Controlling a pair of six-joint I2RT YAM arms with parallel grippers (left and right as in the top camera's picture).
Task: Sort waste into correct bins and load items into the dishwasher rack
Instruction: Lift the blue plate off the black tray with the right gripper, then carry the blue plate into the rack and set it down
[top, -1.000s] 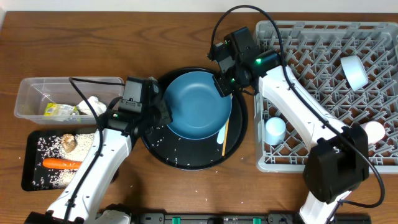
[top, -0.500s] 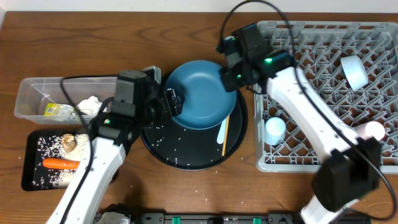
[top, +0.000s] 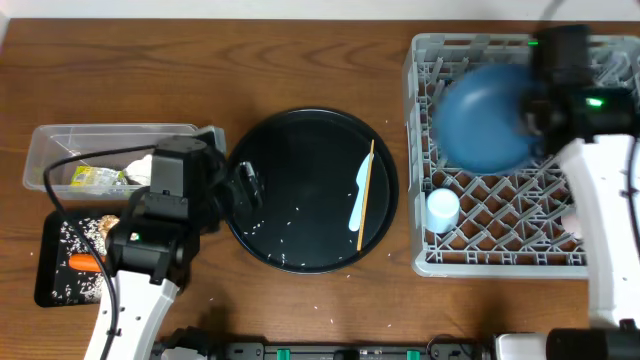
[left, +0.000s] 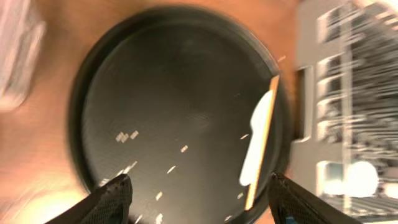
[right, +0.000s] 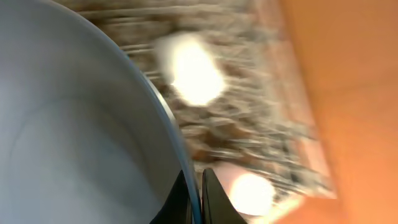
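Fingers of left gripper (left: 202, 202): spread wide and empty, drawn back beside the left rim of the round black tray (top: 300, 225).
Fingers of right gripper (right: 198, 196): clamped on the rim of the dark blue plate (top: 478, 118).
Change: the plate has been lifted off the round tray and is now held over the dishwasher rack (top: 500, 263), not yet slotted.
Left behind: white knife (top: 357, 203) and wooden chopstick (top: 367, 185), touching, at the tray's right edge.
Obstacles: upright pegs; light-blue cup (top: 442, 208) at the rack's left edge.

I see the left gripper (left: 200, 190), jaws spread wide, over the round black tray (left: 124, 68), where a white knife (left: 255, 146) lies against a wooden chopstick (left: 251, 198) among what look like rice grains (left: 127, 135).
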